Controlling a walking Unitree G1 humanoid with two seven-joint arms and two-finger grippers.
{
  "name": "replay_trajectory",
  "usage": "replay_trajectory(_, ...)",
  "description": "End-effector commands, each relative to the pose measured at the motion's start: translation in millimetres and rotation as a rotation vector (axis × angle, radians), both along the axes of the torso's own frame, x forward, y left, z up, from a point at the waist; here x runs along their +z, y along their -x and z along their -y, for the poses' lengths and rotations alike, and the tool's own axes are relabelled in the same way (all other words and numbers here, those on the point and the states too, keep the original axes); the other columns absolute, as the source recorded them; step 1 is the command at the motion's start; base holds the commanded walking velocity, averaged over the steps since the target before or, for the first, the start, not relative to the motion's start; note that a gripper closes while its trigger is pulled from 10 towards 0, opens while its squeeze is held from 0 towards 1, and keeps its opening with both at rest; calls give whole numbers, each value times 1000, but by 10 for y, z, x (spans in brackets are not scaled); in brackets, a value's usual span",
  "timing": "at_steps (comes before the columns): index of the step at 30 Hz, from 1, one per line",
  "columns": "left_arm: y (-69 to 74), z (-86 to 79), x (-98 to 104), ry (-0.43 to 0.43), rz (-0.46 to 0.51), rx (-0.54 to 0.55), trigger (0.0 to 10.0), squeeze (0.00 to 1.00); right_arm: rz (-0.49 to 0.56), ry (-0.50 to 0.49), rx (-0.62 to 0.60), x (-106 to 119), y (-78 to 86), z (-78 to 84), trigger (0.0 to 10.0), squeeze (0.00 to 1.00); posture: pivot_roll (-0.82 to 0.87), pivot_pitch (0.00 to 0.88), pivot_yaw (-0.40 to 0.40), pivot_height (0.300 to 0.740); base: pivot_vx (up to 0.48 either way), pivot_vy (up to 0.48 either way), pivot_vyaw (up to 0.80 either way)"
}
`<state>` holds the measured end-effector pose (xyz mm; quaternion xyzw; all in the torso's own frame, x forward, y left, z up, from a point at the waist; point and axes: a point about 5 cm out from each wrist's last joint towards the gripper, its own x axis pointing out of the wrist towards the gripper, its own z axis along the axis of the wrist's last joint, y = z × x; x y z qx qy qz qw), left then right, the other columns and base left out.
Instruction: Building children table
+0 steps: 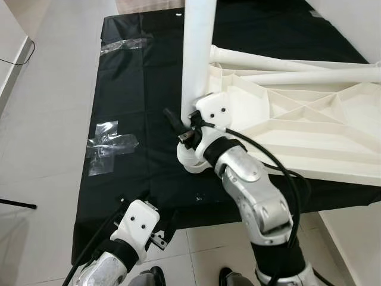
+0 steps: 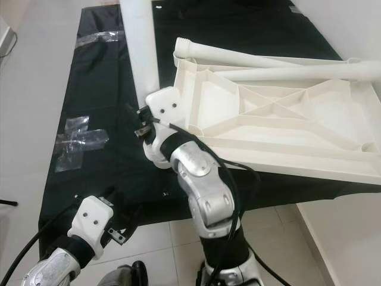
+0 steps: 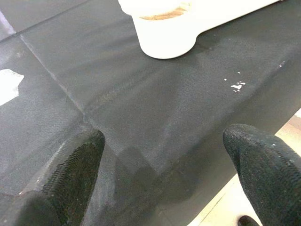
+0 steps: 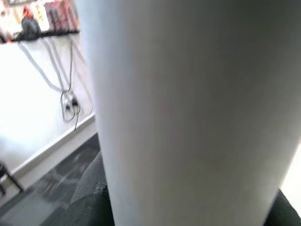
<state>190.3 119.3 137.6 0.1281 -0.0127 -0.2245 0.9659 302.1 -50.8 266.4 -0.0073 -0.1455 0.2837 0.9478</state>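
Right gripper clasped the upright white table leg at the tabletop's corner

The white tabletop [image 1: 309,137] lay underside up on the black sheet [image 1: 137,77], two loose legs [image 2: 280,67] resting across its far edge. An upright leg [image 1: 197,47] was held over the corner socket nearest the robot, and the right gripper [image 1: 189,122] was pressed around its base, black fingers [image 4: 89,193] showing on either side of the white tube. The left gripper [image 3: 164,183] hovered low over the sheet's near edge with its fingers spread wide and nothing between them. Clear tape [image 1: 107,146] crossed the sheet on the robot's left
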Motion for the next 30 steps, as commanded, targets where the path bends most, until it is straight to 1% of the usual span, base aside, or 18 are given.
replay_trajectory(1, 23, -14, -79, -14, -37, 1, 10000, 0, 48, -60, 27, 121, 22, 23, 10000, 0, 22, 236, 22, 740, 0, 0, 0)
replay_trajectory(3, -4, -9, -77, -17, -44, -8, 10000, 0, 58, -132, 37, 209, 19, 110, 10000, 0, 13, 230, 25, 740, 0, 0, 0)
replay_trajectory(4, -4, -9, -77, -17, -44, -8, 10000, 0, 58, -132, 37, 209, 19, 110, 10000, 0, 13, 230, 25, 740, 0, 0, 0)
replay_trajectory(6, -55, -26, -68, -18, -43, 5, 10000, 0, 61, -160, 32, 216, 12, 187, 10000, 0, -2, 217, 28, 740, 0, 0, 0)
replay_trajectory(8, -82, -39, -57, -18, -38, 16, 10000, 0, 61, -164, 27, 208, 10, 219, 10000, 0, -4, 216, 29, 740, 0, 0, 0)
replay_trajectory(9, -143, -74, -32, -12, -22, 52, 10000, 0, 58, -166, 16, 175, 8, 274, 10000, 0, -9, 201, 27, 740, 0, 0, 0)
replay_trajectory(12, -399, -223, 106, 40, 44, 192, 10000, 0, 35, -158, -26, 32, 47, 447, 10000, 0, -23, 182, 21, 740, 0, 0, 0)
replay_trajectory(14, -399, -223, 106, 40, 44, 192, 10000, 0, 35, -158, -26, 32, 47, 447, 10000, 0, -23, 182, 21, 740, 0, 0, 0)
replay_trajectory(16, -562, -326, 231, 59, 99, 266, 10000, 0, 8, -147, -51, -81, 91, 519, 10000, 0, -41, 164, 20, 740, 0, 0, 0)
replay_trajectory(17, -562, -326, 231, 59, 99, 266, 10000, 0, 8, -147, -51, -81, 91, 519, 10000, 0, -41, 164, 20, 740, 0, 0, 0)
replay_trajectory(18, -630, -373, 289, 65, 124, 300, 10000, 0, -10, -129, -66, -160, 115, 546, 10000, 0, -44, 156, 21, 740, 0, 0, 0)
replay_trajectory(20, -630, -373, 289, 65, 124, 300, 10000, 0, -10, -129, -66, -160, 115, 546, 10000, 0, -44, 156, 21, 740, 0, 0, 0)
replay_trajectory(22, -731, -433, 367, 70, 162, 345, 10000, 0, -48, -98, -86, -327, 162, 575, 10000, 0, -50, 134, 28, 740, 0, 0, 0)
replay_trajectory(23, -752, -444, 371, 64, 169, 355, 10000, 0, -63, -86, -94, -398, 176, 578, 10000, 0, -53, 128, 29, 740, 0, 0, 0)
replay_trajectory(24, -752, -444, 371, 64, 169, 355, 10000, 0, -63, -86, -94, -398, 176, 578, 10000, 0, -53, 128, 29, 740, 0, 0, 0)
replay_trajectory(26, -766, -446, 347, 53, 168, 364, 10000, 0, -77, -65, -109, -489, 177, 587, 10000, 0, -53, 121, 30, 740, 0, 0, 0)
replay_trajectory(27, -753, -447, 316, 28, 166, 377, 10000, 0, -83, -49, -120, -547, 171, 605, 10000, 0, -55, 116, 31, 740, 0, 0, 0)
replay_trajectory(30, -748, -448, 295, 11, 165, 388, 10000, 0, -86, -39, -127, -585, 171, 620, 10000, 0, -55, 116, 31, 740, 0, 0, 0)
